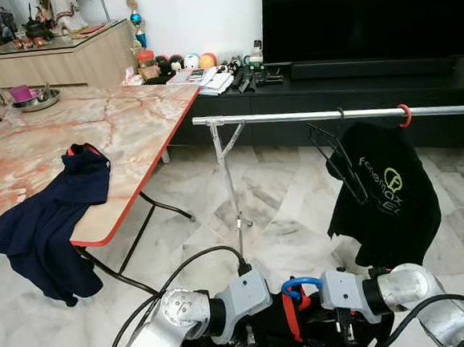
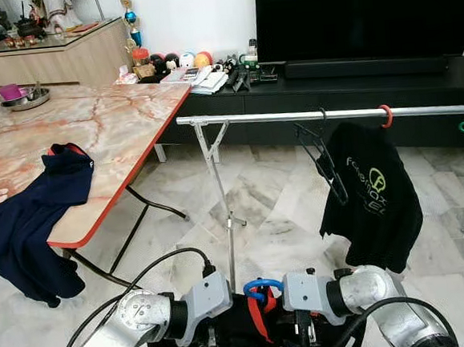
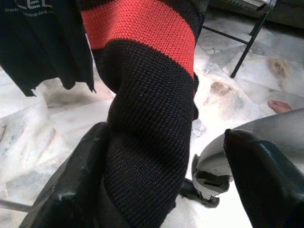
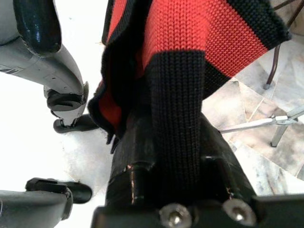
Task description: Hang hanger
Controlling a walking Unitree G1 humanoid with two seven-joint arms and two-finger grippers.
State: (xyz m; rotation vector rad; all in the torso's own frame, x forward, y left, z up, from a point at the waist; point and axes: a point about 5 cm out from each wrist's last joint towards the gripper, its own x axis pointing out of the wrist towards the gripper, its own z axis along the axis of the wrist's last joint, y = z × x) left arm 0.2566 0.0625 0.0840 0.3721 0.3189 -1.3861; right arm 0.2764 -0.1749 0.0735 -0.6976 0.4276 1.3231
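My left claw (image 3: 161, 190) is spread wide, the black-and-red knit garment (image 3: 152, 95) draped against one finger (image 3: 80, 185). My right claw (image 4: 171, 156) is pinched tight on the same knit. Both arms meet low at six o'clock, where the blue hanger hook (image 1: 302, 284) pokes up between my wrists. Ahead at one o'clock, the silver rail (image 1: 292, 117) carries a black T-shirt (image 1: 391, 197). A navy shirt (image 1: 54, 215) hangs off the marble table (image 1: 132, 125) at nine o'clock.
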